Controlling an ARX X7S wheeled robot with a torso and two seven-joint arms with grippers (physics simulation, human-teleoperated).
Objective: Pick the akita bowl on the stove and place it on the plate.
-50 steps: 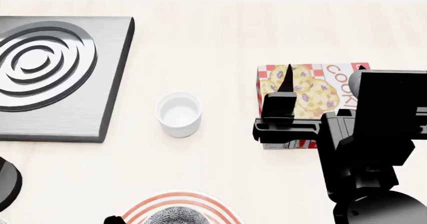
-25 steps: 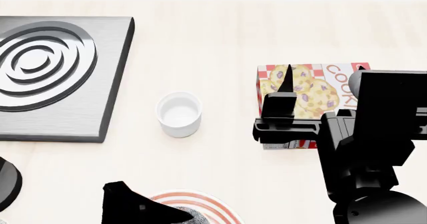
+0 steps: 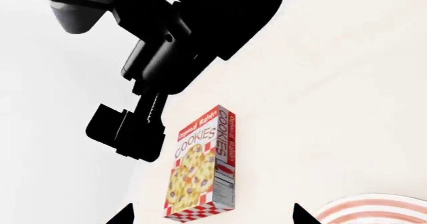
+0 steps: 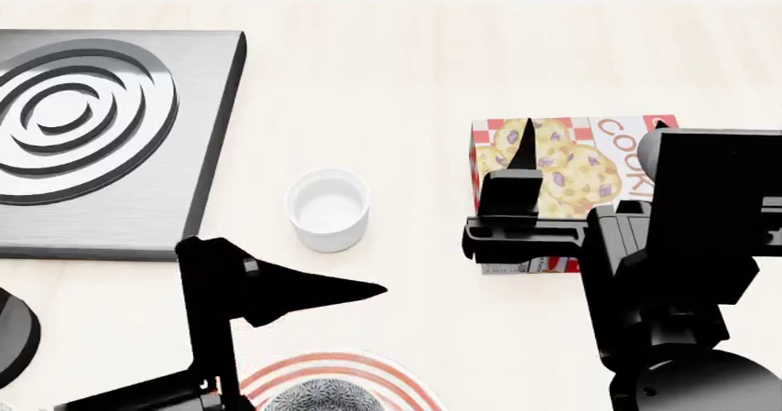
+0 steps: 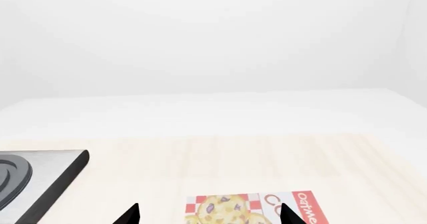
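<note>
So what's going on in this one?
The speckled grey-and-white akita bowl already sits on the red-ringed white plate at the near table edge; the dark grey stove slab is bare. The left gripper hangs above the plate, holding nothing. The right gripper hovers over the lying cookie box. A plain white cup stands between.

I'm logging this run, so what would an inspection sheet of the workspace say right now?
Surface: pale wooden tabletop.
Job's things: dark grey square stove carries nothing; speckled grey-black bowl sits on the red-ringed white plate at the near edge.
Clutter: small plain white cup; red-checked cookie box lying flat.
Grippers: left gripper above the plate, jaw state unclear; right gripper open over the cookie box, empty.
Cables: nothing seen.
Surroundings: plain white backdrop.
</note>
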